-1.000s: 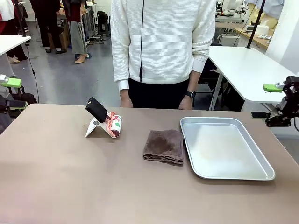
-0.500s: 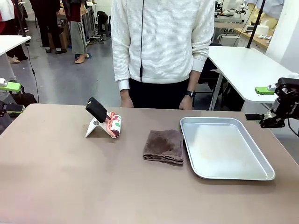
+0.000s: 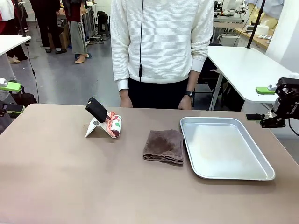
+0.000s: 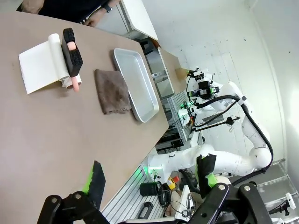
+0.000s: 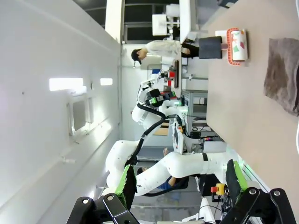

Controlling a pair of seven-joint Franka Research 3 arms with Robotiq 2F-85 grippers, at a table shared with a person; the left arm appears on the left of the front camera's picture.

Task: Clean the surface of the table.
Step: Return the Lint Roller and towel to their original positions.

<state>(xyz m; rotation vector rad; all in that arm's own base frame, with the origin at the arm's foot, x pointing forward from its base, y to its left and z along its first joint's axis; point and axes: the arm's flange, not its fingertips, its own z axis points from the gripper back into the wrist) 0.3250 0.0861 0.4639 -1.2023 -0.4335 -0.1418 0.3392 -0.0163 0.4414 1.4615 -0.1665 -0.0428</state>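
Desk (image 3: 70,186) — brown top spanning the lower frame; brown cloth (image 3: 163,146) at centre, tray (image 3: 261,175) beside it, likely staged for wiping. Left gripper (image 3: 9,97) far left, right gripper (image 3: 270,103) far right — jaws released, empty.

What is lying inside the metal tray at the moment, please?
Nothing lies in the metal tray: its floor shows bare, shiny metal with only faint smudges. The brown cloth sits folded on the table beside its left rim. What is beneath the tray is hidden.

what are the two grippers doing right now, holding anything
left gripper: jaws open, holding nothing
right gripper: jaws open, holding nothing
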